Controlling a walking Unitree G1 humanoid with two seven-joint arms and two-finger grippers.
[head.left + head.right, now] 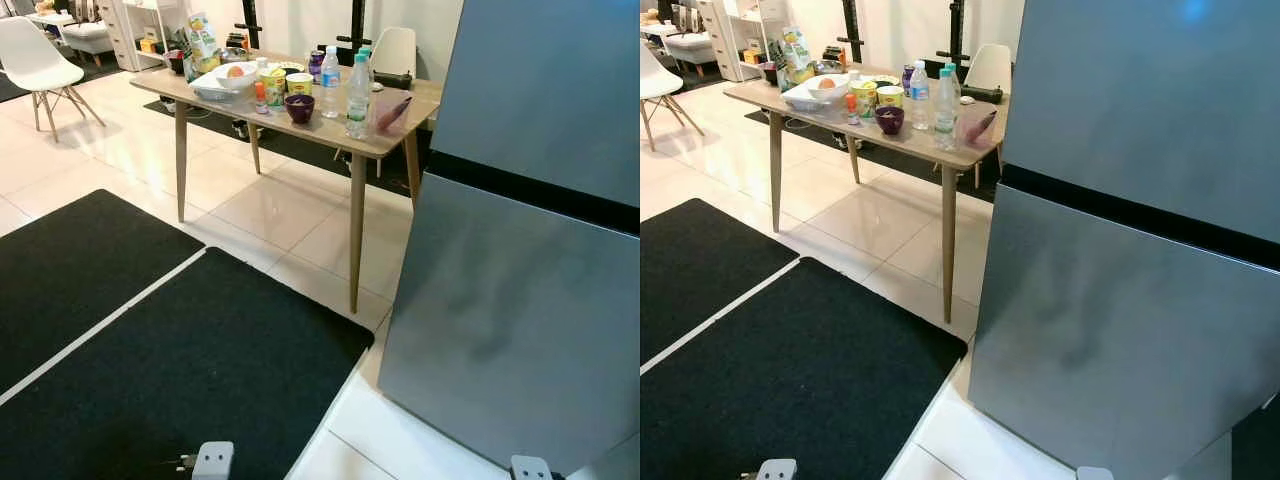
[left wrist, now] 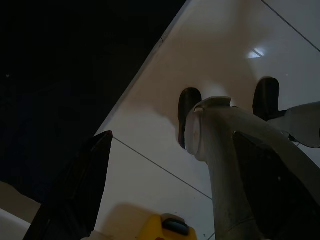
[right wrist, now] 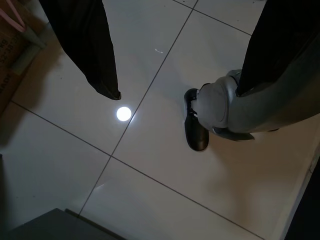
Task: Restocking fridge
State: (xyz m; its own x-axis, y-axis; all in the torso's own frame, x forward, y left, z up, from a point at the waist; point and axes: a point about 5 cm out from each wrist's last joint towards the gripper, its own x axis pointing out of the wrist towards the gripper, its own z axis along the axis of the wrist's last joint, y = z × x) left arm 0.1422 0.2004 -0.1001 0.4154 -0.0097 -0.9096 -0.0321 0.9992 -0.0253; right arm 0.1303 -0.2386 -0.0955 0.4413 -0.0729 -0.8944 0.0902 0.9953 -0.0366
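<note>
The tall grey steel fridge [image 1: 520, 250] fills the frame's right, doors closed. The clear plastic water bottles [image 1: 358, 95] stand upper centre on the wooden table [image 1: 385, 143] — light, smooth, best gripped mid-body. Both grippers hang idle, the left gripper [image 2: 165, 165] and the right gripper [image 3: 200, 60] each spread apart, empty.

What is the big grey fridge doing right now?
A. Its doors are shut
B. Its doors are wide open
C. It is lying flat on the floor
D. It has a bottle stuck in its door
A: the big grey fridge stands upright with both flat doors closed, only a dark seam between them, while the clear plastic water bottles wait on the light wooden table.
</note>
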